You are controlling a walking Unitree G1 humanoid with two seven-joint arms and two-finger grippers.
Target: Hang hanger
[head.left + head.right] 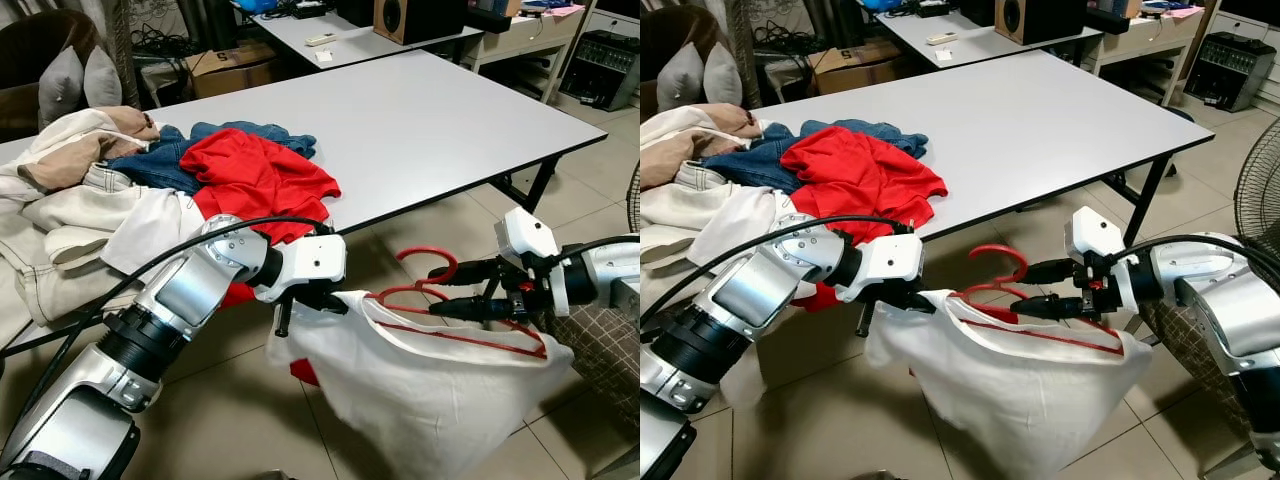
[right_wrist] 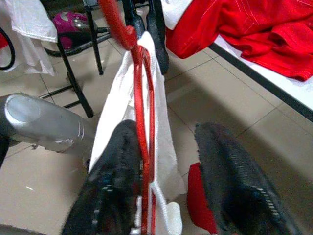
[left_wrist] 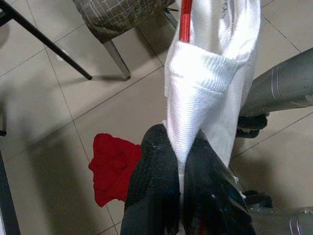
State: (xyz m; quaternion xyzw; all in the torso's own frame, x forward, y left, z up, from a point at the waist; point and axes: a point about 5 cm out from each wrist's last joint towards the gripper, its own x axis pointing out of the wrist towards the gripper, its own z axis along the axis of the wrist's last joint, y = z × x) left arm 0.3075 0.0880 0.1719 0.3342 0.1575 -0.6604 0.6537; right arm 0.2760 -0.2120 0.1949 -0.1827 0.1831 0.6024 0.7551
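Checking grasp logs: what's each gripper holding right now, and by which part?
Left gripper: fingers shut on the white garment, pinching its edge. Right gripper: fingers apart around the red hanger; whether it grips can't be told.

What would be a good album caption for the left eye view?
Beside a table piled with clothes, the left gripper pinches a white garment while the right gripper steadies its red hanger.

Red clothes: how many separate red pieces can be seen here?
2: a red garment on the table's clothes pile, and a red cloth on the floor. The pile may hide more.
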